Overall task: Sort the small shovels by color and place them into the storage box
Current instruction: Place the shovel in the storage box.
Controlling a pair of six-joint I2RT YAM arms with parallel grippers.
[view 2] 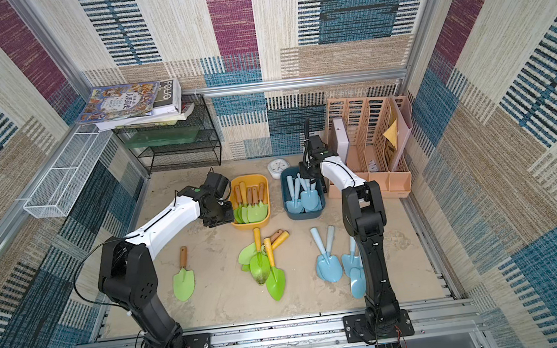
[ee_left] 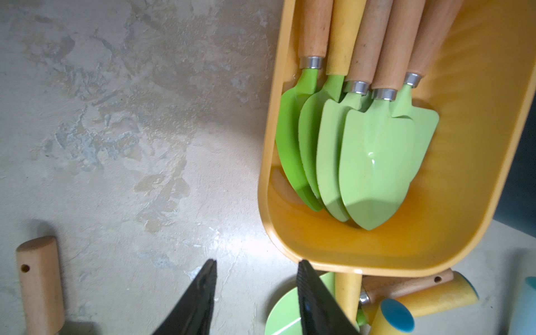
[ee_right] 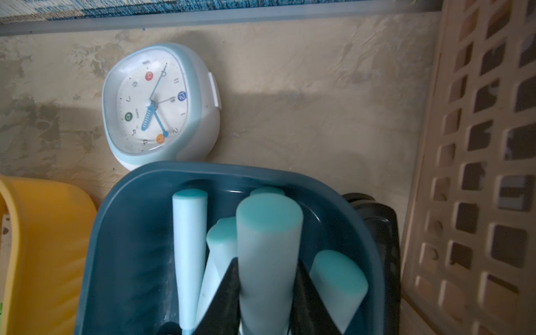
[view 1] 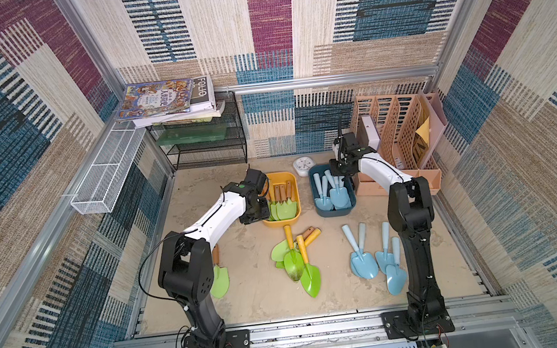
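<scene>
The light blue shovel (ee_right: pixel 268 246), clamped by its handle in the right gripper (ee_right: pixel 266 271) over the dark blue box (ee_right: pixel 139 232), should be lowered fully before release, while the left gripper (ee_left: pixel 258 262) is held open and empty beside the yellow box (ee_left: pixel 478 159).

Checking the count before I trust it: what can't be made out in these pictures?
- Held blue shovel: blade cut off by the right wrist view's edge.
- Loose blue shovels: partly behind the right arm in the top right view.
- Blue bin: stacked shovels overlap, number unclear.
</scene>
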